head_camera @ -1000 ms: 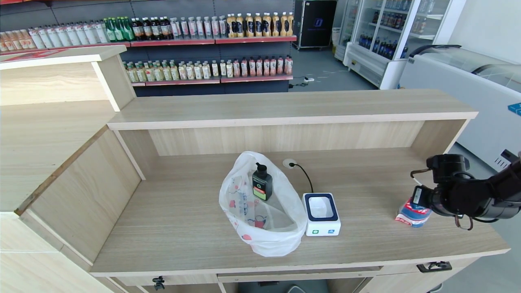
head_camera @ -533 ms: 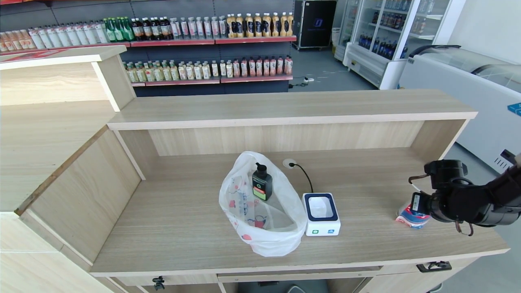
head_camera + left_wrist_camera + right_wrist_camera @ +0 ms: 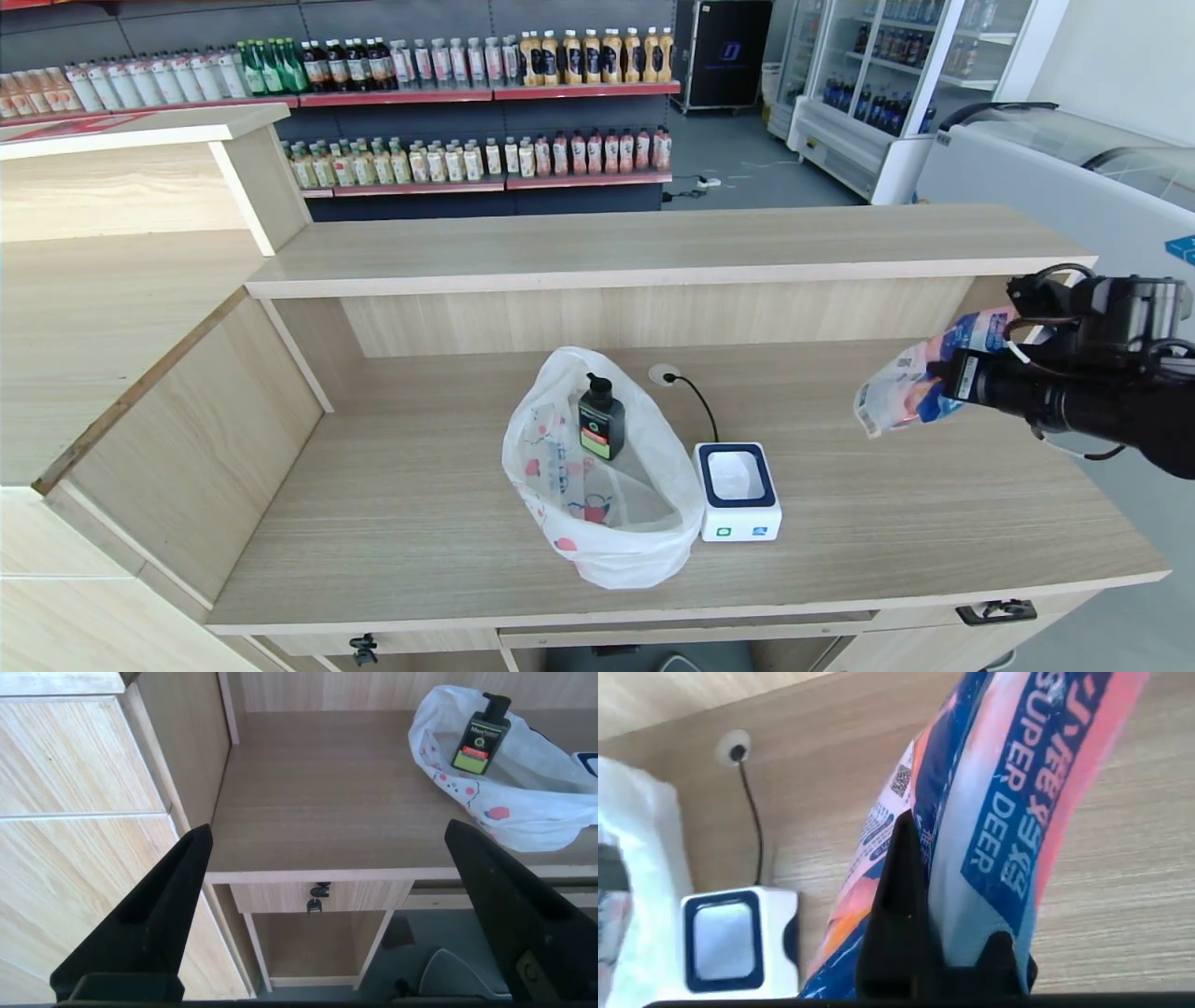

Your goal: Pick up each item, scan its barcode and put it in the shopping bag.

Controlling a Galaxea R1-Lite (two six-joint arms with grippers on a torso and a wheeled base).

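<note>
My right gripper [image 3: 952, 373] is shut on a blue, pink and white snack packet [image 3: 910, 385], held in the air above the right end of the counter. Close up, the packet [image 3: 999, 849] hangs over the wood with a gripper finger [image 3: 898, 905] pressed on it. The white barcode scanner [image 3: 737, 489] sits on the counter, left of and below the packet, also seen as scanner [image 3: 729, 943]. The white shopping bag [image 3: 597, 485] lies open beside the scanner with a black pump bottle [image 3: 600, 417] standing in it. My left gripper [image 3: 327, 924] is open, raised in front of the counter's left end, far from the bag [image 3: 523, 784].
The scanner's black cable [image 3: 695, 401] runs to a grommet at the back of the counter. A raised wooden ledge [image 3: 653, 252] walls the back, and a side panel [image 3: 187, 439] closes the left. Drawers with a key [image 3: 318, 899] sit under the counter edge.
My right gripper has lifted the snack packet off the counter's right end, raising it and carrying it slightly left and toward the back. The bag, bottle and scanner have not moved.
</note>
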